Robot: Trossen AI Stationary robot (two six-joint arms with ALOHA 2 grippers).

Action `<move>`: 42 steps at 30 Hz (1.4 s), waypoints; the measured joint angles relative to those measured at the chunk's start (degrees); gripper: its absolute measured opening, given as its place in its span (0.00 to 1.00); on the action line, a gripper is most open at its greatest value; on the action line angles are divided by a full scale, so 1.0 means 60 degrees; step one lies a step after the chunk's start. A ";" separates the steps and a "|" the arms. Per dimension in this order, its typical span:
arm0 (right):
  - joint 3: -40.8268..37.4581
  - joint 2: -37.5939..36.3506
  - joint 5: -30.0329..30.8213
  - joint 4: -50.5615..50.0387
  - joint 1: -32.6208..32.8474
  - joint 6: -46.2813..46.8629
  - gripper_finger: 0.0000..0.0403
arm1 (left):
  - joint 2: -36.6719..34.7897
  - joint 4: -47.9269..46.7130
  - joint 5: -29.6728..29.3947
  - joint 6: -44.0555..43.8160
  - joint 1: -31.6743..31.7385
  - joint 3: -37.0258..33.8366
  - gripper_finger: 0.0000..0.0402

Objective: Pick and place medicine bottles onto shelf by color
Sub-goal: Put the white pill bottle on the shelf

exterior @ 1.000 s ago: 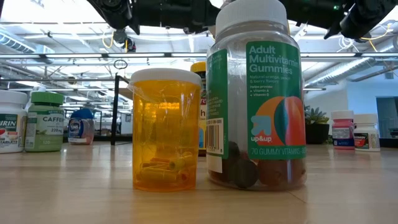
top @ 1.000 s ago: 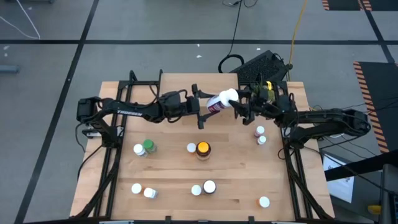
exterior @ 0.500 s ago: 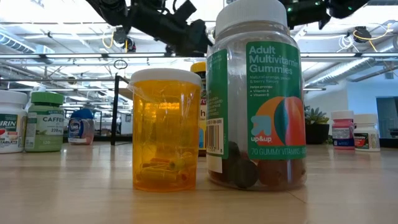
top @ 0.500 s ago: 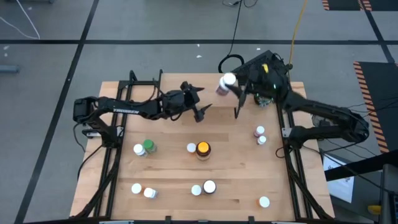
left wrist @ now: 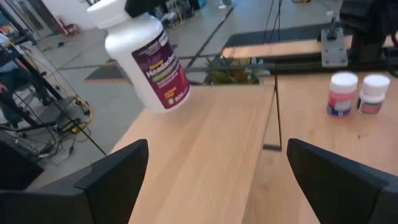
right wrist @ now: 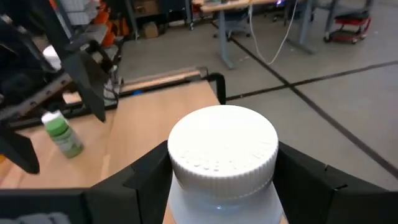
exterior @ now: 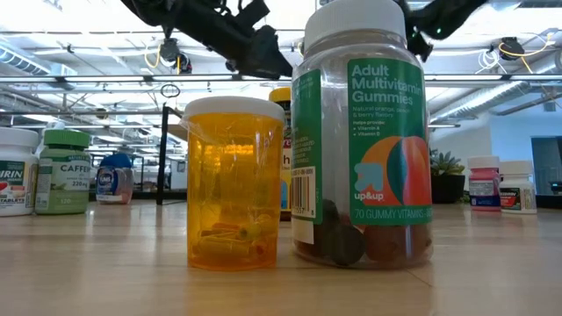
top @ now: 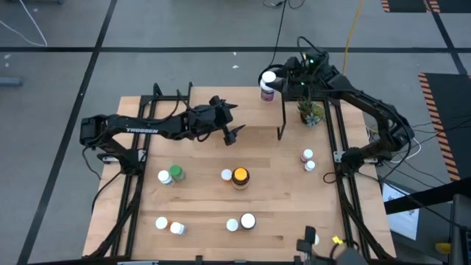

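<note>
Seen from above, a wooden table (top: 280,191) holds scattered medicine bottles, with two dark robot arms reaching in from either side. The right gripper (top: 274,79) is at the table's far edge, raised above the shelf (top: 254,110), a light-wood board on thin black legs that lies along the far side. Its fingers (right wrist: 311,180) are clamped on a white bottle with a purple label (top: 267,84), gripping it just below the white cap; the bottle hangs in the air, touching nothing else. The left gripper (top: 229,126) hovers over the shelf's near edge, well apart from that bottle, with its two fingers (left wrist: 112,177) spread wide and nothing between them. A small potted plant (top: 310,112) stands beside the shelf's right end. On the table, a green bottle (top: 176,174) stands beside a white one at the left, an orange-capped bottle (top: 240,177) stands near the middle, and a small pink bottle and a small white one (top: 307,160) stand at the right. From table height, a clear orange vial (exterior: 235,183) stands just beside a large gummy-vitamin jar (exterior: 362,140).
</note>
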 joint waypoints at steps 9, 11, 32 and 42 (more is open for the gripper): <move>0.0018 0.0619 -0.0834 0.0035 -0.0599 -0.1066 0.57 | 0.0000 -0.0272 0.0005 -0.0037 0.0000 0.0000 0.96; 0.0018 0.0628 -0.1267 -0.0017 -0.0668 -0.1203 0.57 | 0.0002 -0.0271 0.0005 -0.0038 0.0000 0.0000 0.96; -0.0270 0.0573 -0.0928 0.0046 -0.0882 -0.1861 0.66 | 0.0000 -0.0198 0.0013 0.0053 0.0000 0.0000 0.96; -0.0273 0.0562 -0.1098 0.0186 -0.0904 -0.1875 0.70 | 0.0002 -0.0141 0.0016 0.0260 0.0000 0.0000 0.96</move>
